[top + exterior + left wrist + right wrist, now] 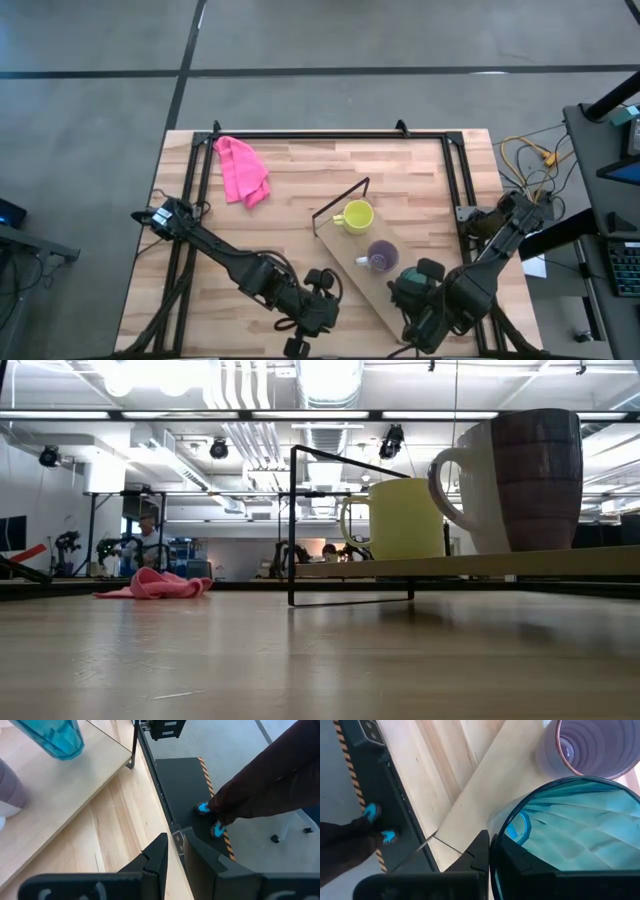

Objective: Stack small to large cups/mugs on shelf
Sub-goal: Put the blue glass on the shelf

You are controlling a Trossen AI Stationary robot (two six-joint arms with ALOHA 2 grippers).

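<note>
The plywood shelf [345,250] lies slantwise on the table's near right part. On it stand a yellow mug [355,215] toward its far end and a purple-and-white mug [382,257] at its middle. My right gripper [415,290] is over the shelf's near end, shut on the teal ribbed cup [570,835]. The cup also shows in the left wrist view [50,735], its base above the board. My left gripper [320,300] waits by the table's near edge, left of the shelf, fingers together and empty. My right gripper holds the teal cup by its rim [495,827]. One finger [520,857] is inside the cup and one [479,852] is outside, with the wall pinched between them. The fingers come from above, pointing down. The cup is upright beside the purple mug [595,745].
A pink cloth [242,170] lies at the table's far left. A black wire bracket [340,200] stands at the shelf's far end and another [134,745] at its near end. A person's feet in blue shoes [210,810] stand on the floor just off the near edge.
</note>
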